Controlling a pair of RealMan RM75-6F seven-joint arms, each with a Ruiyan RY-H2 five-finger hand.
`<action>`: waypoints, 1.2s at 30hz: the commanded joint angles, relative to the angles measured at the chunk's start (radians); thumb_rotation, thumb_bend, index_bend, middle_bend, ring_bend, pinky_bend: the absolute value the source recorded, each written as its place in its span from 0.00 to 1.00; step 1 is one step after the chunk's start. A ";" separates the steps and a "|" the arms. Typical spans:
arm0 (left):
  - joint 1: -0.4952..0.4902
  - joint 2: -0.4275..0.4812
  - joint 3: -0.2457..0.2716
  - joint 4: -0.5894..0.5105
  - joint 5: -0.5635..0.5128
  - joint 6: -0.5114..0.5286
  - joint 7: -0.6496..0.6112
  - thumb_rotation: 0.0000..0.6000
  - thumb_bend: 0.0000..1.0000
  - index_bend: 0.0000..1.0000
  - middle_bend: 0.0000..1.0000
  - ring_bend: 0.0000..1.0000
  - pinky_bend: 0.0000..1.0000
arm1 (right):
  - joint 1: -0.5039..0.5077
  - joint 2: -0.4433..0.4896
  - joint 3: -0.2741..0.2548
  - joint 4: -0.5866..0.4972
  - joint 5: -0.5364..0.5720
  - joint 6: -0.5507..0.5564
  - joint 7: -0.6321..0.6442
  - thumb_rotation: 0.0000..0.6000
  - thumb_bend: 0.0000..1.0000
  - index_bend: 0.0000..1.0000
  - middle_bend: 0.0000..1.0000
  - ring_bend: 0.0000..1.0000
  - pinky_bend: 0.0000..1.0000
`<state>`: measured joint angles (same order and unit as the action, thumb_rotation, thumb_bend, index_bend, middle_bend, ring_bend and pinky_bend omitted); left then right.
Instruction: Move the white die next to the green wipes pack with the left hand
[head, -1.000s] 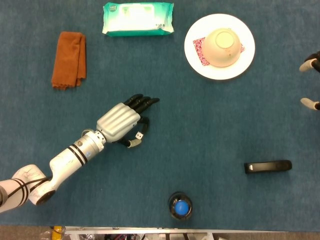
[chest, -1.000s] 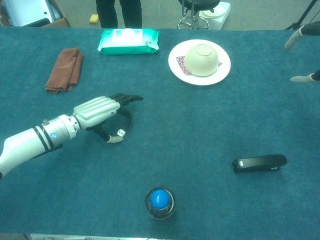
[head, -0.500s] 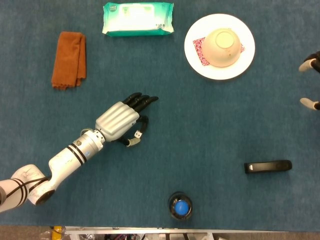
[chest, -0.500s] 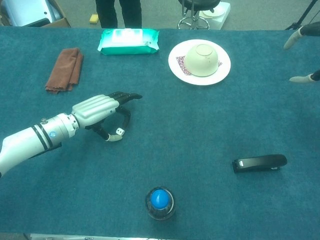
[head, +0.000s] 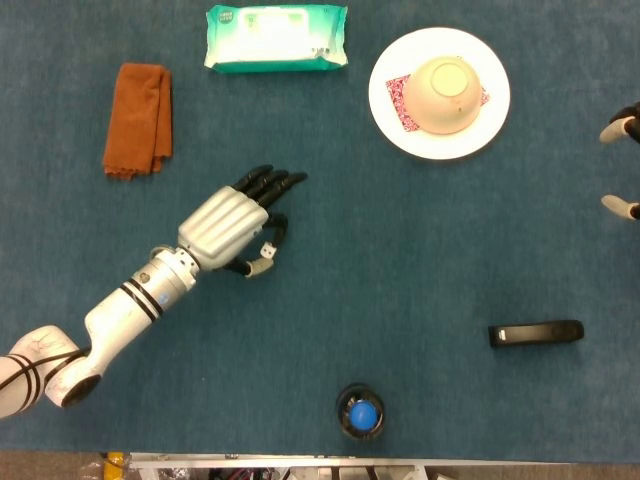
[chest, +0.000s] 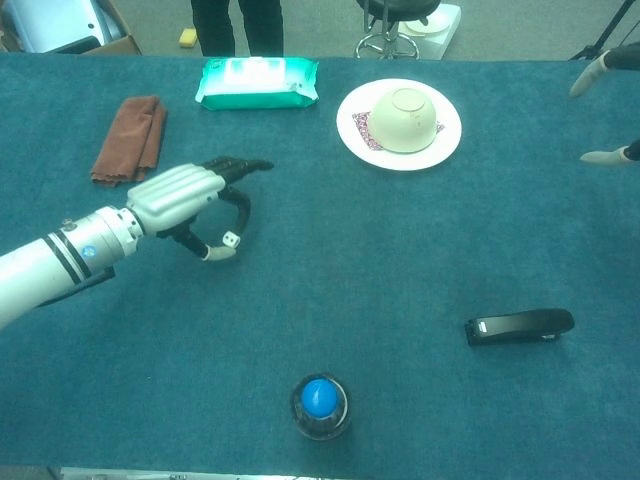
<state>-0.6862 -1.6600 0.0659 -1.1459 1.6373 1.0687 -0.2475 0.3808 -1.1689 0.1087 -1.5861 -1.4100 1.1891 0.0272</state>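
Observation:
The small white die (head: 268, 251) (chest: 230, 239) is pinched between the thumb and a finger of my left hand (head: 230, 225) (chest: 185, 200), whose other fingers stretch out above it. That hand hovers over the blue cloth at centre left. The green wipes pack (head: 277, 37) (chest: 258, 82) lies flat at the far edge, well beyond the hand. Of my right hand (head: 621, 130) (chest: 603, 72) only separated fingertips show at the right border, with nothing between them.
A folded brown cloth (head: 138, 119) lies to the left of the wipes pack. A white plate (head: 385, 110) carries an upturned cream bowl (head: 442, 94). A black stapler (head: 535, 333) lies at the right, and a blue-capped jar (head: 360, 413) stands near the front edge.
My left hand has carried the die away from the front edge and slightly left, toward the wipes pack. The right hand has not moved.

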 joint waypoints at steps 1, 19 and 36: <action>0.009 0.025 -0.022 -0.026 -0.017 0.023 0.017 1.00 0.27 0.61 0.00 0.00 0.00 | -0.001 -0.002 -0.001 0.002 -0.001 0.001 0.004 1.00 0.00 0.38 0.32 0.21 0.19; 0.130 0.150 -0.094 -0.108 -0.127 0.166 0.024 1.00 0.27 0.61 0.00 0.00 0.00 | -0.003 -0.029 -0.008 0.027 -0.004 -0.006 0.027 1.00 0.00 0.38 0.32 0.21 0.19; 0.181 0.239 -0.229 -0.207 -0.129 0.353 -0.031 1.00 0.27 0.56 0.00 0.00 0.00 | -0.006 -0.032 -0.007 0.031 0.004 -0.009 0.026 1.00 0.00 0.38 0.32 0.21 0.19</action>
<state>-0.4970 -1.4791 -0.0942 -1.2791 1.5021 1.3573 -0.2575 0.3748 -1.2011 0.1012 -1.5549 -1.4058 1.1805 0.0535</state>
